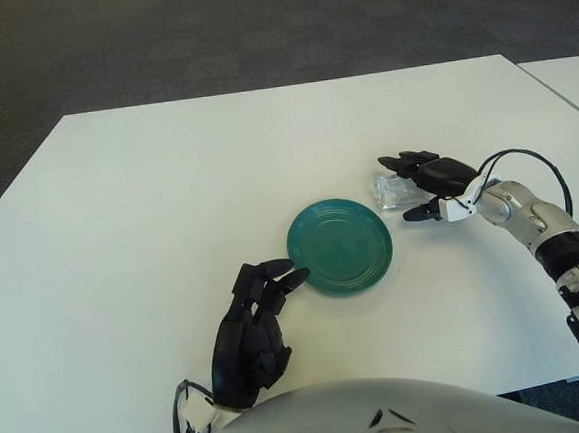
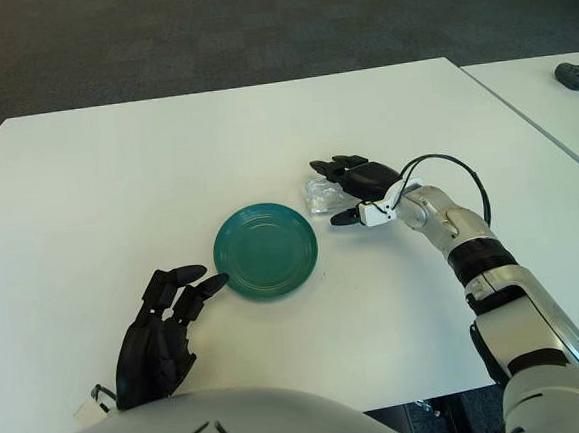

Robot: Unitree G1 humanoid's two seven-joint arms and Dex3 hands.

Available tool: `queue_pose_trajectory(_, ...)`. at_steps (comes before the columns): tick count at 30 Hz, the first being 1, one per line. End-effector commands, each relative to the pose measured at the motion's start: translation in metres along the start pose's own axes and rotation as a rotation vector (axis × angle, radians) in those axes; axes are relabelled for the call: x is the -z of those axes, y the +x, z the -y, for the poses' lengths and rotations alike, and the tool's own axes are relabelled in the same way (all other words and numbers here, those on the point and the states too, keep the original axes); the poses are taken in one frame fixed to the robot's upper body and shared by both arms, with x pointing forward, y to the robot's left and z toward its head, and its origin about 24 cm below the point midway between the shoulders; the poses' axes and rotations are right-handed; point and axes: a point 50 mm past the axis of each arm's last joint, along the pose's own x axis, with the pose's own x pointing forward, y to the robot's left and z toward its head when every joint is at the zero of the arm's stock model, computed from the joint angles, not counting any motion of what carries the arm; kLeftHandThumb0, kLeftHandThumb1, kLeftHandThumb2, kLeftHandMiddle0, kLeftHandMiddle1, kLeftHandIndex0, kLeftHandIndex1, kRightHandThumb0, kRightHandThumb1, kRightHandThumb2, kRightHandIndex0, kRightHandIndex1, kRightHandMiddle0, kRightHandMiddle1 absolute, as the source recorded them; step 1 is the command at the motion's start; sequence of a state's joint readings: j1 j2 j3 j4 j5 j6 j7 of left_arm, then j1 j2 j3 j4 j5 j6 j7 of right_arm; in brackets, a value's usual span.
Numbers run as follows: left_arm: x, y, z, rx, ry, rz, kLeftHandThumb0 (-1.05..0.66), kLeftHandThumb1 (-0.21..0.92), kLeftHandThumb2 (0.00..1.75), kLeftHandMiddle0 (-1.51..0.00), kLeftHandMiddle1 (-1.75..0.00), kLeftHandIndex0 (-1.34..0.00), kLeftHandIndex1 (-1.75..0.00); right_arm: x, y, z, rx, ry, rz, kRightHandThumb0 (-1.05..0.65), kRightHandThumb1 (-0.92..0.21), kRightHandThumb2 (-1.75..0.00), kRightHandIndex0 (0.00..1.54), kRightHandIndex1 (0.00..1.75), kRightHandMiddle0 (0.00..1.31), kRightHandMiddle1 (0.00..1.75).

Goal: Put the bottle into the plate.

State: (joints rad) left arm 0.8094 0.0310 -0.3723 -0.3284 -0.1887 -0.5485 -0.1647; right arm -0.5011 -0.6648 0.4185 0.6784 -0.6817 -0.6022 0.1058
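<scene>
A round green plate lies flat near the middle of the white table. Just right of its rim, a small clear bottle lies on its side. My right hand straddles the bottle: its long fingers stretch along the far side and the thumb sits on the near side. The fingers are spread and I cannot see them pressing the bottle. My left hand shows at the front, left of the plate, with relaxed fingers and nothing in it. One of its fingertips nearly reaches the plate's rim.
A second white table stands to the right across a narrow gap, with a dark object on it. Dark carpet lies beyond the far edge. My right forearm and its cable run back to the right.
</scene>
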Motion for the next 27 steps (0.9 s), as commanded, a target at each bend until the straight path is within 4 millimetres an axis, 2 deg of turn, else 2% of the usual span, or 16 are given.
queue_pose_trajectory(1,-0.003,-0.004,0.001,-0.006,-0.01,-0.004,-0.92,0.92,0.73,-0.49,-0.69,-0.17,-1.12,-0.001,0.003,-0.004,-0.024,-0.007,0.007,-1.05,-0.92,-0.61,0.0,0.0,0.0,0.0)
queue_pose_trajectory(12,-0.005,-0.009,0.004,0.003,-0.034,0.001,-0.92,0.92,0.72,-0.49,-0.65,-0.19,-1.11,-0.003,0.005,-0.007,-0.002,-0.001,0.012,-1.05,-0.92,-0.57,0.08,0.03,0.07,0.05)
queue_pose_trajectory(16,-0.006,-0.01,0.004,-0.017,-0.027,0.0,-0.93,0.92,0.72,-0.5,-0.63,-0.2,-1.11,-0.005,0.006,-0.008,0.03,0.022,0.012,-1.05,-0.92,-0.48,0.21,0.03,0.02,0.51)
queue_pose_trajectory(17,-0.006,-0.011,0.004,-0.023,-0.021,-0.002,-0.93,0.92,0.72,-0.51,-0.63,-0.21,-1.11,-0.006,0.007,-0.008,0.041,0.03,0.013,-1.05,-0.92,-0.45,0.27,0.04,0.01,0.7)
queue_pose_trajectory(20,-0.007,-0.013,0.004,-0.035,-0.009,-0.007,-0.94,0.92,0.73,-0.52,-0.64,-0.22,-1.12,-0.008,0.007,-0.008,0.069,0.046,0.018,-1.03,-0.92,-0.37,0.41,0.09,0.03,1.05)
queue_pose_trajectory(21,-0.007,-0.013,0.004,-0.036,-0.008,-0.007,-0.95,0.92,0.73,-0.52,-0.64,-0.23,-1.12,-0.008,0.007,-0.008,0.074,0.049,0.018,-1.01,-0.92,-0.34,0.44,0.18,0.03,1.18)
queue_pose_trajectory(23,-0.007,-0.014,0.004,-0.042,-0.001,-0.009,-0.95,0.92,0.74,-0.53,-0.64,-0.23,-1.12,-0.01,0.01,-0.009,0.104,0.064,0.024,-0.99,-0.92,-0.31,0.43,0.43,0.05,1.34)
queue_pose_trajectory(24,-0.007,-0.014,0.004,-0.045,0.002,-0.009,-0.96,0.92,0.74,-0.53,-0.64,-0.24,-1.12,-0.011,0.011,-0.009,0.116,0.07,0.027,-0.95,-0.92,-0.27,0.46,0.79,0.09,1.48)
queue_pose_trajectory(25,-0.008,-0.014,0.004,-0.046,0.004,-0.01,-0.96,0.92,0.74,-0.54,-0.64,-0.24,-1.13,-0.011,0.012,-0.009,0.124,0.074,0.028,-0.93,-0.92,-0.26,0.47,1.02,0.12,1.58)
queue_pose_trajectory(27,-0.008,-0.016,0.004,-0.052,0.012,-0.005,-0.97,0.92,0.74,-0.55,-0.64,-0.25,-1.13,-0.012,0.013,-0.01,0.168,0.088,0.039,-0.88,-0.92,-0.22,0.56,1.38,0.29,1.66)
